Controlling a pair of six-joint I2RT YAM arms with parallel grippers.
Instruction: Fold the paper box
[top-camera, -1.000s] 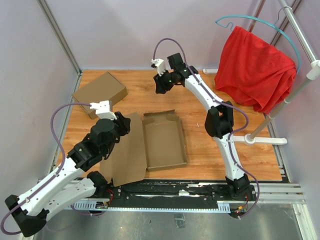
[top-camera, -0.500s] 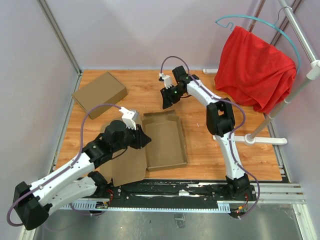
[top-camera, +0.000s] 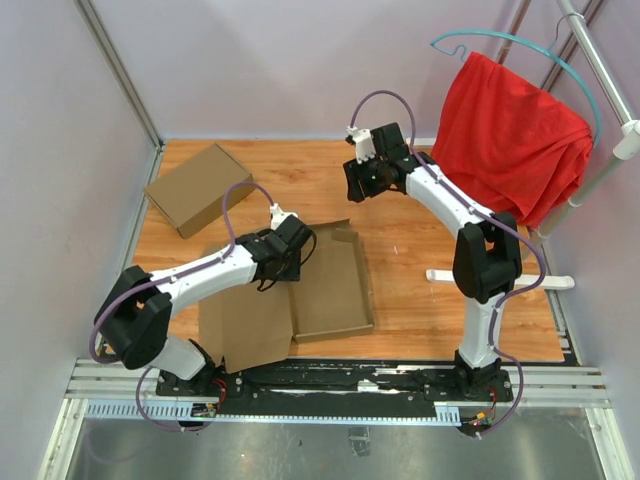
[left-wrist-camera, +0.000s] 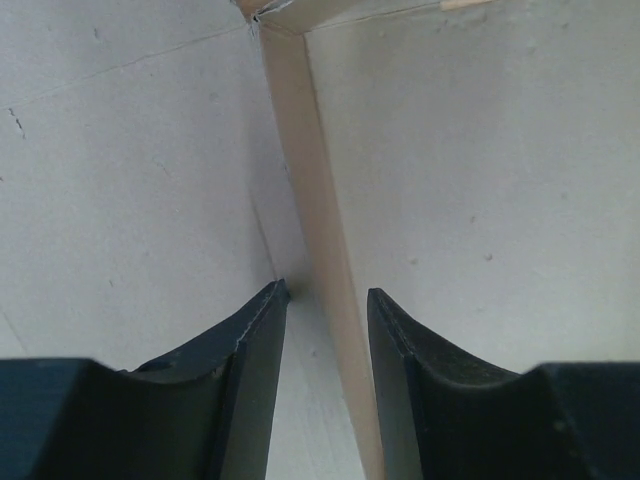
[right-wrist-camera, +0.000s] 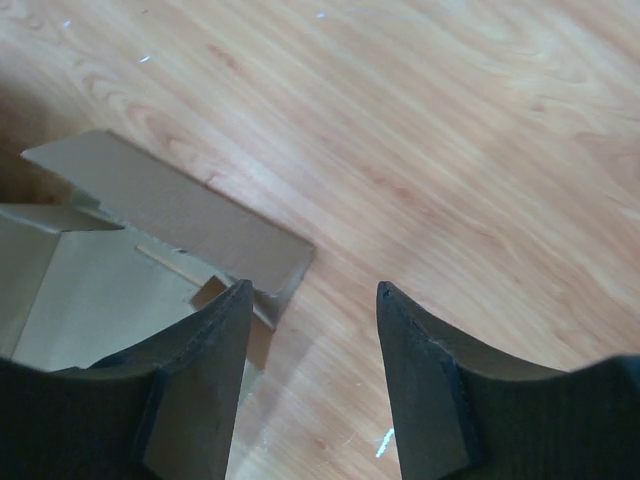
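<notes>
Brown cardboard, plain: the paper box (top-camera: 320, 255) is lying opened out directly beneath the left gripper (left-wrist-camera: 325, 295). Its lid panel (top-camera: 245, 320) is spreading beyond the finger seen at the left of the wrist view, and its tray (top-camera: 335, 295) beyond the other finger. An upright side wall (left-wrist-camera: 320, 200) is being straddled by this claw and is running straight ahead between the fingers, along the long axis of the box. The jaws are being held partly apart, with slack showing beside the wall, so nothing is being clamped. Further right, the right gripper (right-wrist-camera: 312, 292) is being held above the wooden table (right-wrist-camera: 480, 150), jaws parted and empty, with a far flap (right-wrist-camera: 170, 215) lying off its left finger. The left arm is being judged the nearer. No brand, label or writing is being shown.
</notes>
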